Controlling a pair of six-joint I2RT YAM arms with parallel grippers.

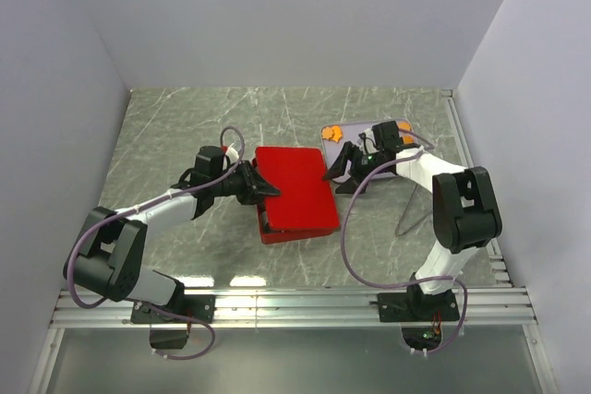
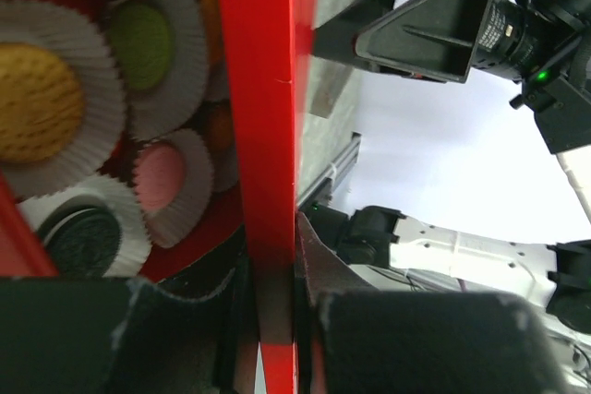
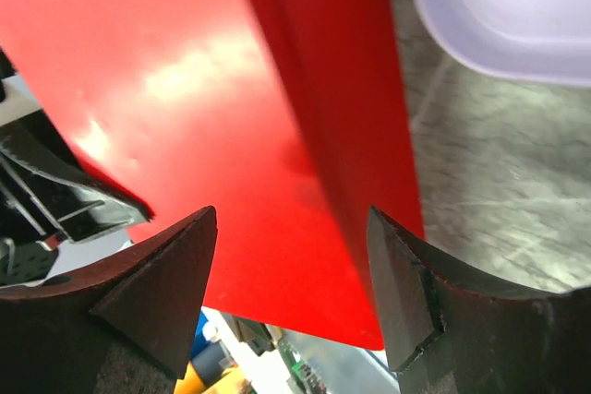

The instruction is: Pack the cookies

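A red lid (image 1: 294, 193) lies over the red box in the middle of the table. My left gripper (image 1: 265, 188) is shut on the lid's left edge; in the left wrist view the lid's rim (image 2: 268, 136) is pinched between the fingers of the left gripper (image 2: 275, 292). Beneath the lid, cookies sit in white paper cups: orange (image 2: 37, 103), green (image 2: 140, 43), pink (image 2: 159, 177), black (image 2: 78, 242). My right gripper (image 1: 340, 173) is open at the lid's right edge; in its wrist view the right gripper (image 3: 291, 265) has its jaws apart over the lid (image 3: 231, 89).
A lavender tray (image 1: 392, 168) sits at the back right behind the right gripper, with orange cookies (image 1: 337, 134) on it; its rim shows in the right wrist view (image 3: 517, 16). Grey walls stand on three sides. A metal rail runs along the near edge.
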